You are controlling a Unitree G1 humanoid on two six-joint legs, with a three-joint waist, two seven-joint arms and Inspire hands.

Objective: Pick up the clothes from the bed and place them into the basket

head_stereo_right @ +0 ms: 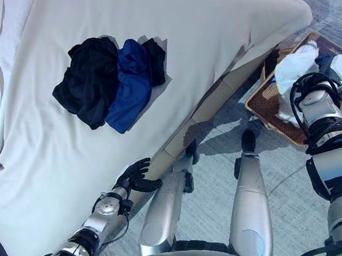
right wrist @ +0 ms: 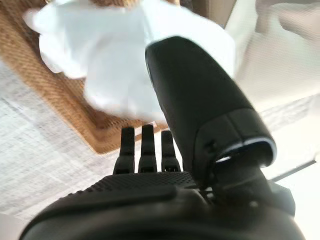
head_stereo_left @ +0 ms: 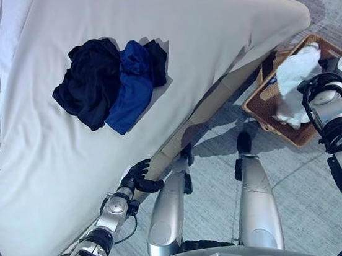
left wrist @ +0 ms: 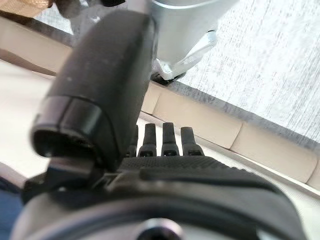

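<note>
right hand [head_stereo_left: 330, 80] over the wicker basket [head_stereo_left: 261, 101], white garment [head_stereo_left: 296, 78] bunched just past its fingers [right wrist: 142, 145], which look straight; contact with the cloth cannot be told. left hand [head_stereo_left: 141, 176] at the bed [head_stereo_left: 209, 29] edge, fingers relaxed, empty. black garment [head_stereo_left: 90, 78] and blue garment [head_stereo_left: 131, 86] lie touching, well beyond the left fingers, the nearer hand; blue's long axis runs diagonally. grey carpet [head_stereo_left: 303, 186] below.
</note>
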